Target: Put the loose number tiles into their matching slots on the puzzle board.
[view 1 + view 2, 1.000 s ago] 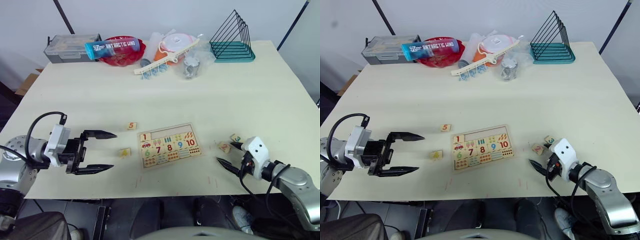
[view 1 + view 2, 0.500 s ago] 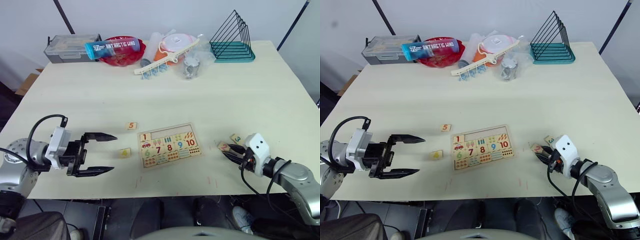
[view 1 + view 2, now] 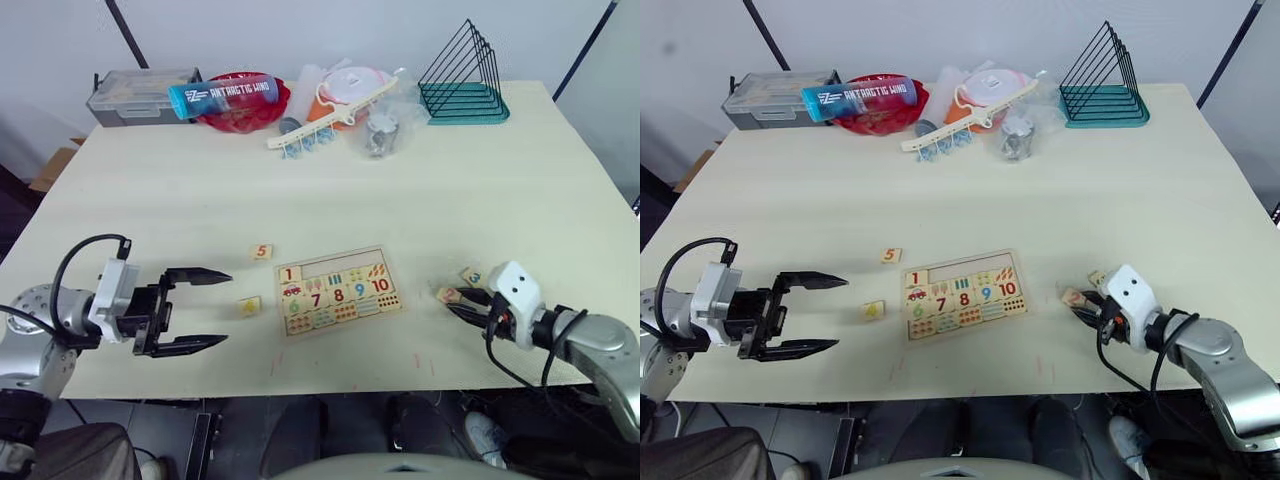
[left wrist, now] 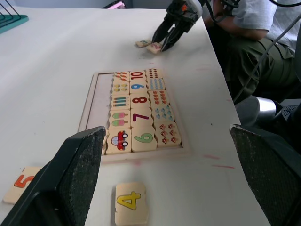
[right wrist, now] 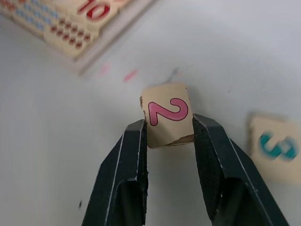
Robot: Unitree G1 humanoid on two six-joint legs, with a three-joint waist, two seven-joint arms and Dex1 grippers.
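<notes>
The puzzle board [image 3: 392, 303] lies flat near the table's front middle, with tile 1 [image 3: 290, 274] seated in its top row. The other slots [image 3: 335, 264] of that row are empty. Tile 5 [image 3: 263, 252] and tile 4 [image 3: 250, 305] lie loose to the left of the board. My right gripper [image 3: 455, 300] is at table level right of the board, shut on tile 2 [image 5: 167, 114], which sits between its fingertips. Tile 3 [image 3: 471, 276] lies just beyond it. My left gripper [image 3: 226, 308] hovers open and empty left of tile 4.
Along the table's far edge stand a grey box [image 3: 140, 92], a blue bottle [image 3: 222, 95] across a red bowl [image 3: 255, 108], an orange-and-white container [image 3: 350, 90], a clip rack [image 3: 320, 125] and a teal wire rack [image 3: 465, 80]. A seated person [image 4: 254, 37] is past the table's front edge.
My right gripper has shut on tile 2, which lay between its open fingers a second ago. The left gripper stays open in about the same place.
</notes>
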